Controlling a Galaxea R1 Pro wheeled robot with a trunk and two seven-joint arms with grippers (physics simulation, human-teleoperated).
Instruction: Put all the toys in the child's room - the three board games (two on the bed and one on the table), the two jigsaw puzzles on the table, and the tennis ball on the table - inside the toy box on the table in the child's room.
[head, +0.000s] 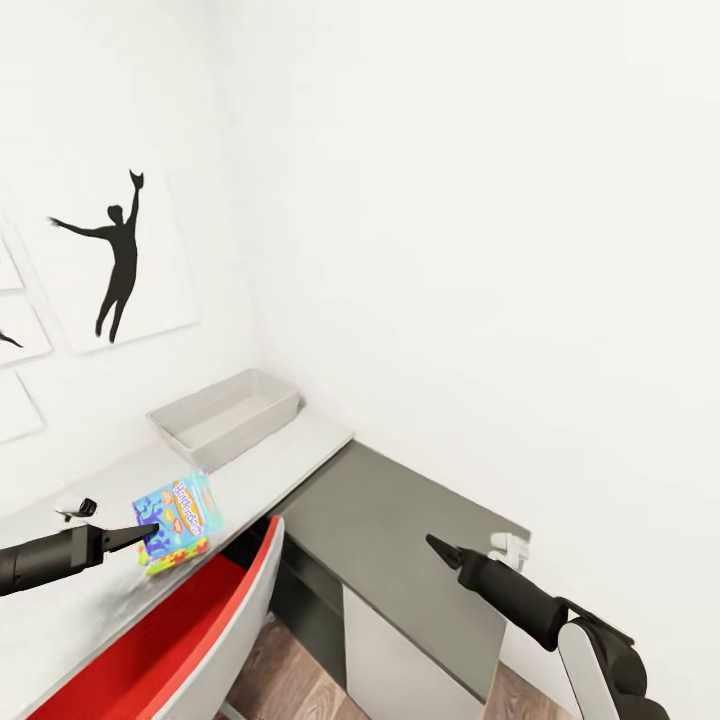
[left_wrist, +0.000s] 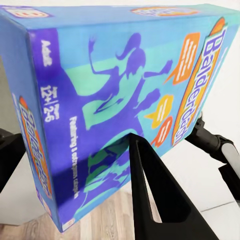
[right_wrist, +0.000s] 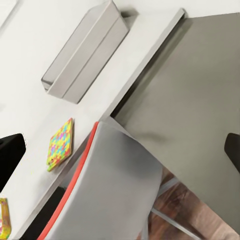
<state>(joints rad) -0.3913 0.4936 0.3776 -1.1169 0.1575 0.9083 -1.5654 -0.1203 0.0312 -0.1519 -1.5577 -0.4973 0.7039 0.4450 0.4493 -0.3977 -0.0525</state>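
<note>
We see the left gripper (head: 150, 531) clamped on the board game (head: 178, 510) at lower left (toy box (head: 228, 417) behind); right gripper (head: 436, 545) looks open.

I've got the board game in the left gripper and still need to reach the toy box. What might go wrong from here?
1. The board game looks pinched near one edge by the left gripper, hanging tilted; a fast swing might twist it loose.
2. A colourful jigsaw puzzle lies on the table under the carry path; a low pass might knock it.
3. The toy box sits against the wall; a long reach may clip its near rim.
</note>
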